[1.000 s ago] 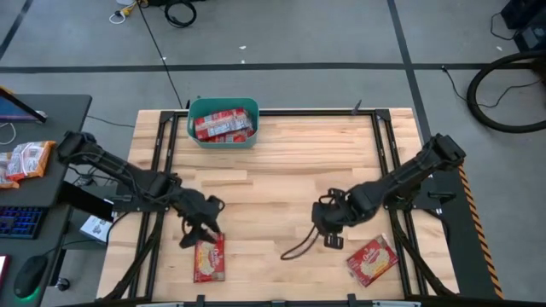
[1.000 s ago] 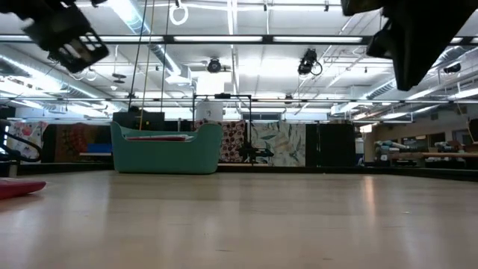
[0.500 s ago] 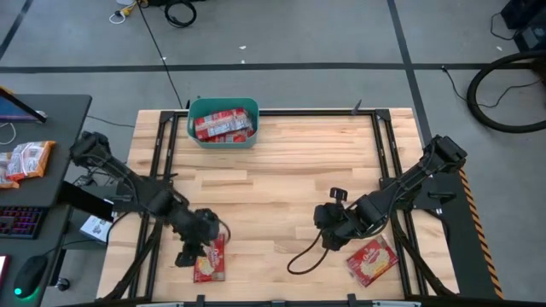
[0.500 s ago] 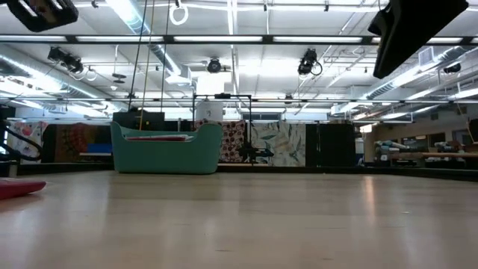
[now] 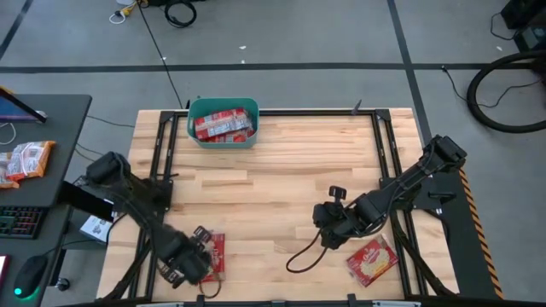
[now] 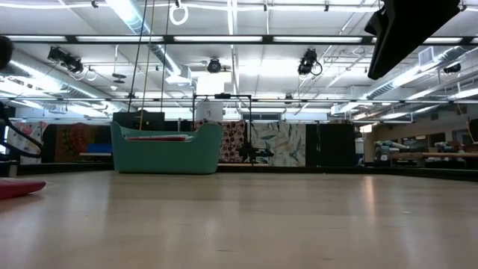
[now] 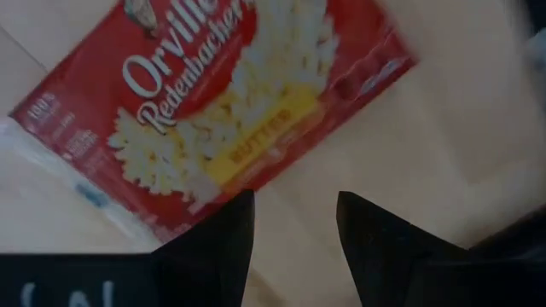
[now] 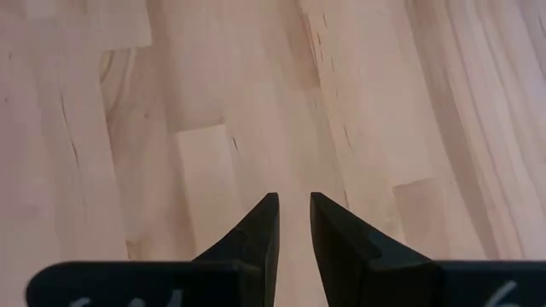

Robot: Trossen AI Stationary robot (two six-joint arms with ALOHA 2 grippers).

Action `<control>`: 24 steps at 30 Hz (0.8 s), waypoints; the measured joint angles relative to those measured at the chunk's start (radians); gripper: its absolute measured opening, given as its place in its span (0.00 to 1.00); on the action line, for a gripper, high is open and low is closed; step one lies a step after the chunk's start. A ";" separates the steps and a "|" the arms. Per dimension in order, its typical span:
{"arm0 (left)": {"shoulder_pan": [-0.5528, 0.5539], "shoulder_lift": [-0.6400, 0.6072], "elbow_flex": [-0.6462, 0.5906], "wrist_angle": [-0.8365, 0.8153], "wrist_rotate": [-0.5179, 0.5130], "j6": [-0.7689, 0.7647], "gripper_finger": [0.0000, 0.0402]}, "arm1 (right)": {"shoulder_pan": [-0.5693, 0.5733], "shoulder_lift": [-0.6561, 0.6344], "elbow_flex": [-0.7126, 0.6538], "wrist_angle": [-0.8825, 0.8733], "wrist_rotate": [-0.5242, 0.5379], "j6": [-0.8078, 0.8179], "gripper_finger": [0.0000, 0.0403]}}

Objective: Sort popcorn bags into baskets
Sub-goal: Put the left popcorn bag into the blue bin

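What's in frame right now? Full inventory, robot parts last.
popcorn bags on table: 2, red with cream-yellow centre; one at near-left edge by the left arm, one at near right
popcorn bags in bin: several, red, count not clear
basket: 1, teal, far-left edge of table
table: 1, light wood butcher block
packets on side desk: orange-and-white, left of table
cable: 1, black, looping from the right gripper's wrist
left gripper: jaws open, over the near-left bag's edge
right gripper: jaws narrowly apart, empty, above bare wood centre-right
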 joint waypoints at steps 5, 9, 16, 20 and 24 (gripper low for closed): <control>-0.103 0.052 0.000 0.020 -0.212 0.081 0.43 | -0.021 0.000 0.000 0.000 0.002 -0.031 0.18; -0.163 0.099 0.000 0.026 -0.277 0.209 0.43 | -0.044 0.000 0.000 0.004 -0.002 -0.058 0.18; -0.190 0.182 -0.001 0.043 -0.436 0.287 0.43 | -0.068 0.000 0.000 0.010 -0.023 -0.082 0.18; -0.155 0.217 -0.001 0.056 -0.522 0.332 0.43 | -0.069 0.000 0.000 0.017 -0.027 -0.101 0.18; -0.086 0.225 -0.018 0.096 -0.623 0.351 0.43 | -0.069 0.000 0.000 0.019 -0.031 -0.104 0.18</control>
